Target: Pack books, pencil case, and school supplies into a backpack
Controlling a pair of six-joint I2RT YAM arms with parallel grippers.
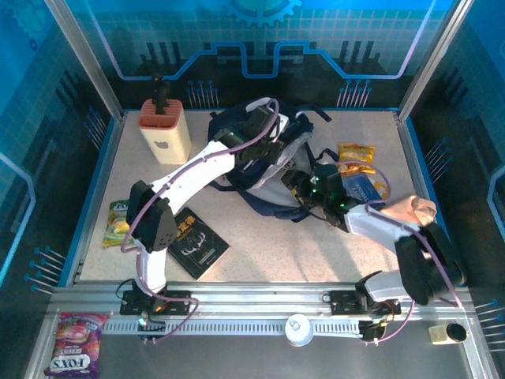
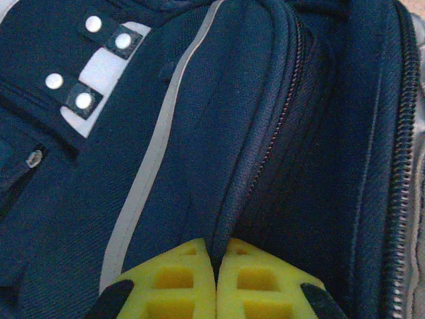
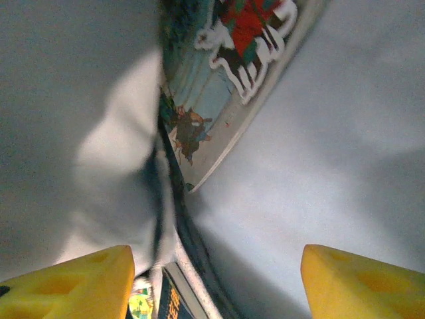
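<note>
The navy backpack [image 1: 296, 130] lies at the back middle of the table, its mouth facing the right arm. My left gripper [image 1: 264, 150] is shut on the zip edge of the backpack [image 2: 199, 133]; the yellow fingertips [image 2: 176, 279] pinch the fabric. My right gripper [image 1: 298, 181] stands open at the mouth, nothing between its fingers [image 3: 70, 282]. Against the pale grey lining [image 3: 332, 133] lies the book with the red cartoon figure [image 3: 226, 80]. A second book's dark edge [image 3: 169, 302] shows below it. The black book with gold antlers [image 1: 193, 243] lies on the table by the left arm.
A beige holder with a terracotta top [image 1: 167, 130] stands at the back left. The green snack packet [image 1: 117, 223] lies at the left edge, yellow packets [image 1: 355, 154] right of the backpack. A blue flat item [image 1: 364, 189] sits partly under the right arm.
</note>
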